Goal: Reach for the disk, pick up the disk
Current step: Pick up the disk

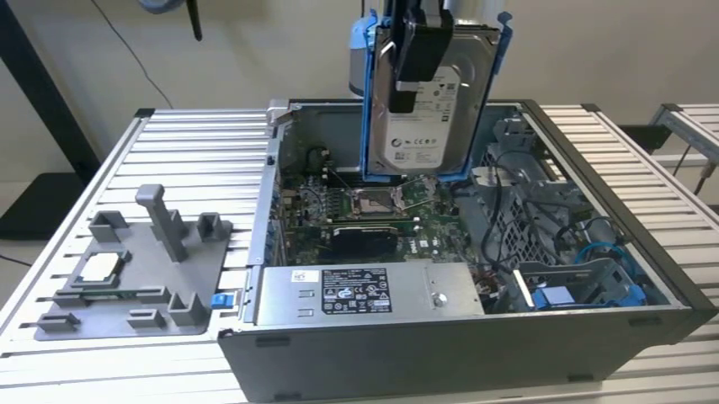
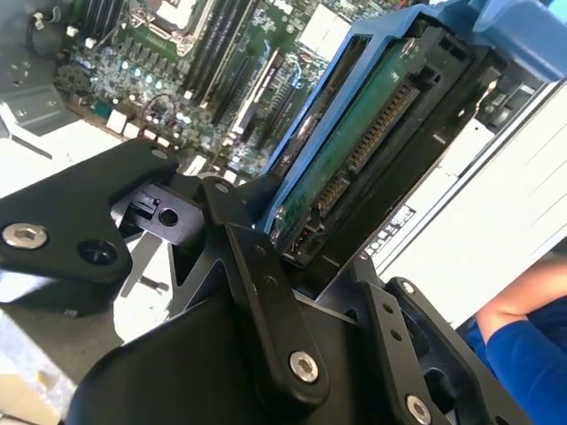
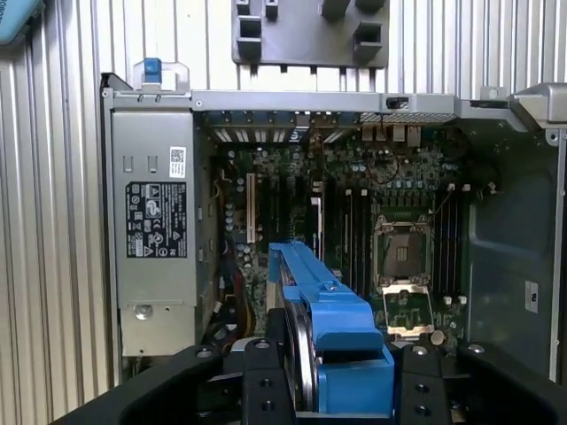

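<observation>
You've got the disk [image 1: 433, 101] off the table and up in the air, hanging upright above the open computer case [image 1: 629, 332] in the exterior view. Your gripper [image 1: 423, 34] is clamped on the disk's upper end, one black finger [image 1: 422, 50] lying down the labelled face. White label faces the camera, blue frame runs down both long edges. Disk's lower end sits over the motherboard [image 1: 376, 223], clear of it.

In the second wrist view the disk [image 2: 372, 142] is wedged between the black gripper links, connector edge and green board showing, blue frame alongside. A blue sleeve [image 2: 523, 341] of a person shows at the corner there.

In the first wrist view you look straight down the disk's blue frame [image 3: 332, 332] onto the motherboard [image 3: 354, 221], CPU socket [image 3: 405, 248] just beside it, power supply [image 3: 155, 230] at the case's side.

Grey fixture tray [image 1: 124, 282] lies on the slatted table [image 1: 168, 143], at the exterior view's left of the case, with a small square chip [image 1: 99, 265] in it.
</observation>
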Action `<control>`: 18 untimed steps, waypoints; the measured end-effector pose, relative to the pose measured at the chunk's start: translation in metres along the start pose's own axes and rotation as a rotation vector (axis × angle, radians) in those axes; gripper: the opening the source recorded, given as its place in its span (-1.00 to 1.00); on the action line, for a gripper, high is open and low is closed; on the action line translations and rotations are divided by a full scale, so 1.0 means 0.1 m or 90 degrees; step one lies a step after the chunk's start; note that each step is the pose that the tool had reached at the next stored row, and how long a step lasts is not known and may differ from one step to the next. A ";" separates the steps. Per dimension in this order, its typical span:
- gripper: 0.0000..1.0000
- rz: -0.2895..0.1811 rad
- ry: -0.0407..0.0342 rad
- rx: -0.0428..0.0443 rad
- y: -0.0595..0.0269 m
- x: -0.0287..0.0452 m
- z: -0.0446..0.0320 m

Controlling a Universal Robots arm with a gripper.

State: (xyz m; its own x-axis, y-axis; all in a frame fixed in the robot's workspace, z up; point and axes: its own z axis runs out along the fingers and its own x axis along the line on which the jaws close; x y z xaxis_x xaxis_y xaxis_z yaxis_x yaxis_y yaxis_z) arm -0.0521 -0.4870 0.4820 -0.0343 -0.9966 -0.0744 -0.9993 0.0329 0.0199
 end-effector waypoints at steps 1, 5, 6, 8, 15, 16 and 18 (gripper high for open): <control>-1.00 0.000 0.0000 0.0000 -0.008 0.019 0.000; -1.00 0.000 -0.0001 0.0001 -0.048 0.082 0.000; -1.00 0.000 0.0000 0.0000 -0.060 0.095 0.000; -1.00 0.000 0.0000 0.0000 -0.085 0.123 -0.001; -1.00 0.001 0.0000 0.0001 -0.172 0.220 -0.002; -1.00 0.001 0.0000 0.0001 -0.186 0.236 -0.002; -1.00 0.001 0.0000 0.0001 -0.210 0.265 -0.002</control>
State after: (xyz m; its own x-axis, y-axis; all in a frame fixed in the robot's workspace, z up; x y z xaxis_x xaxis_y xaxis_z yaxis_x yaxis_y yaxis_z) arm -0.0320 -0.5141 0.4798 -0.0359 -0.9966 -0.0744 -0.9992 0.0345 0.0199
